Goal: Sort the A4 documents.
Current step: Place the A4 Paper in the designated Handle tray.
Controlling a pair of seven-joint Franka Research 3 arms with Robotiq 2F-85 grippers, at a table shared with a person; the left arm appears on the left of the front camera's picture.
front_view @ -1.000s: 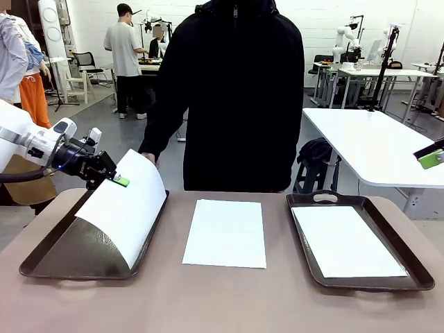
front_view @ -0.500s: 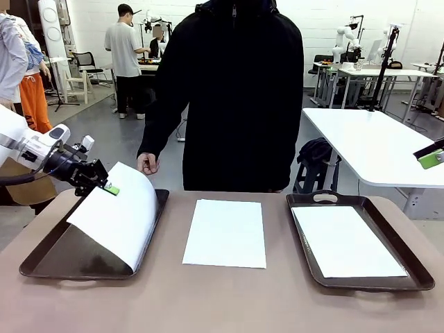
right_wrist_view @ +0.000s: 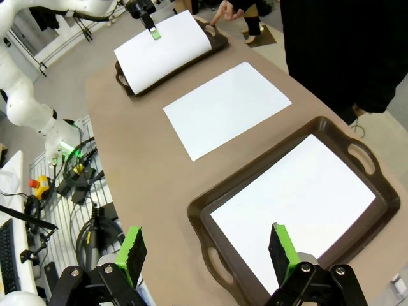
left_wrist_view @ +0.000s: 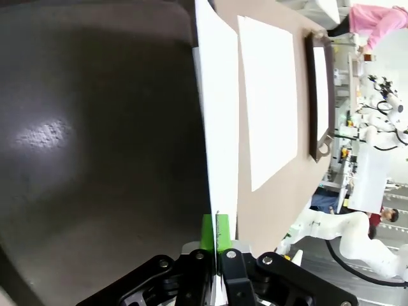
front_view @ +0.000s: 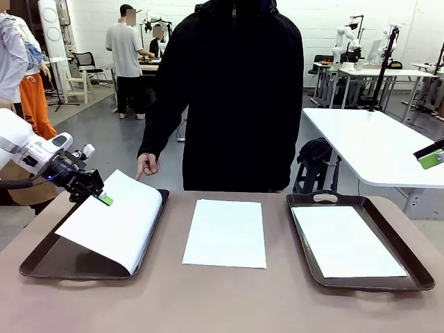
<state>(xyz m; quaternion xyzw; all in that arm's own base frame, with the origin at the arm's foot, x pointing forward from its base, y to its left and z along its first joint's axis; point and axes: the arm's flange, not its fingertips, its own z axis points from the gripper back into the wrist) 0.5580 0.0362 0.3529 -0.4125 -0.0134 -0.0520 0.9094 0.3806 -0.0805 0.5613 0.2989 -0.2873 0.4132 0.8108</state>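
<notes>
Pinching curled sheet point(front_view: 114, 225) by raised edge with left pincer point(front_view: 104, 199) over 9 o'clock tray point(front_view: 55, 260); I should lower it flat inside walls before release. Right pincer point(right_wrist_view: 207, 233) spread, empty, above 3 o'clock tray point(front_view: 368, 283).

**White Paper, Brown Trays**

The left sheet point(front_view: 111, 225), middle sheet point(front_view: 225, 232) and right sheet point(front_view: 338, 239) are plain white. The left tray point(front_view: 48, 262) and right tray point(front_view: 409, 267) are dark brown, the table point(front_view: 222, 298) a lighter brown. The left gripper point(front_view: 104, 199) is black with bright green pads point(left_wrist_view: 208, 228), its arm point(front_view: 17, 142) white. The person's jacket point(front_view: 236, 97) is black.
</notes>
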